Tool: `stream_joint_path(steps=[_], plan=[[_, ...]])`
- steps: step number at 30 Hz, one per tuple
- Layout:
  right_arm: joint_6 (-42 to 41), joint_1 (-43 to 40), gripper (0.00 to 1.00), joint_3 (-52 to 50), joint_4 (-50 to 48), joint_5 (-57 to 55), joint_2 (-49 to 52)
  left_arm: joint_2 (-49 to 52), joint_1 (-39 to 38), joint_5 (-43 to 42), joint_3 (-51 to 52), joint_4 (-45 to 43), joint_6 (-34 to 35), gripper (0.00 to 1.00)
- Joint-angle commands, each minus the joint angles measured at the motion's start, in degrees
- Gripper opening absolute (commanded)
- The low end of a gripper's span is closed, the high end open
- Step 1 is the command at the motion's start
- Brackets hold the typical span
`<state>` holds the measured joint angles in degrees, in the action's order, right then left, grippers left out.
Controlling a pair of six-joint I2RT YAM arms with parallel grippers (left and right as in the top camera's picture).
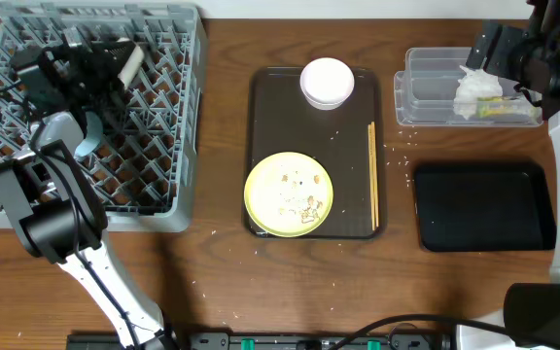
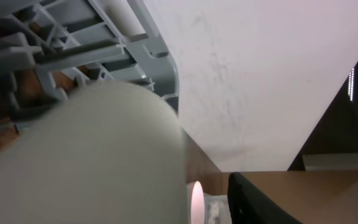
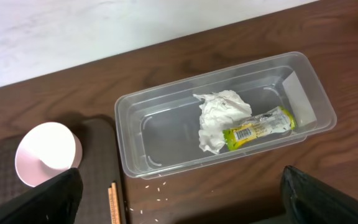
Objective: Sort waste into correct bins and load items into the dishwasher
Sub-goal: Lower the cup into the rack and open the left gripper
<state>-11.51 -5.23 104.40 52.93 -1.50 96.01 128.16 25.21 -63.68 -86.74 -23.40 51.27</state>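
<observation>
Wrapper [image 3: 258,129], green with white barcode label, print unreadable, touches crumpled white tissue [image 3: 215,118] inside clear tub [image 3: 160,134] at counter's [image 1: 222,272] 2 o'clock. Right hand [image 3: 182,190] spread apart, empty. Left hand [image 1: 115,60] over rack [image 1: 134,216], can't tell its state.

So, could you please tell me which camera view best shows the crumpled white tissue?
The right wrist view: the crumpled white tissue lies unobstructed inside the clear plastic rectangular tub, touching the green snack wrapper. Overhead shows it small and with less detail. The left wrist view misses it.
</observation>
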Motion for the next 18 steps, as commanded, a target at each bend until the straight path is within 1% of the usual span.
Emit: stream_joint_path(steps=[1,2,5,8,13,18], plan=[[0.4,-0.5,0.99,0.2,0.1,-0.2,0.0,1.0,2.4,0.2,-0.6,-0.1,-0.2,0.49],[0.4,-0.5,0.99,0.2,0.1,-0.2,0.0,1.0,3.4,0.1,-0.6,0.0,-0.1,0.49],[0.4,-0.5,0.99,0.2,0.1,-0.2,0.0,1.0,5.8,-0.4,-0.6,0.6,-0.1,0.54],[0.4,-0.5,0.99,0.2,0.1,-0.2,0.0,1.0,7.9,-0.9,-0.6,3.2,-0.2,0.58],[0.4,-0.5,0.99,0.2,0.1,-0.2,0.0,1.0,10.4,-2.1,-0.6,6.6,-2.1,0.59],[0.4,-0.5,0.99,0.2,0.1,-0.2,0.0,0.5,12.9,-3.5,-0.6,6.7,-2.1,0.57]])
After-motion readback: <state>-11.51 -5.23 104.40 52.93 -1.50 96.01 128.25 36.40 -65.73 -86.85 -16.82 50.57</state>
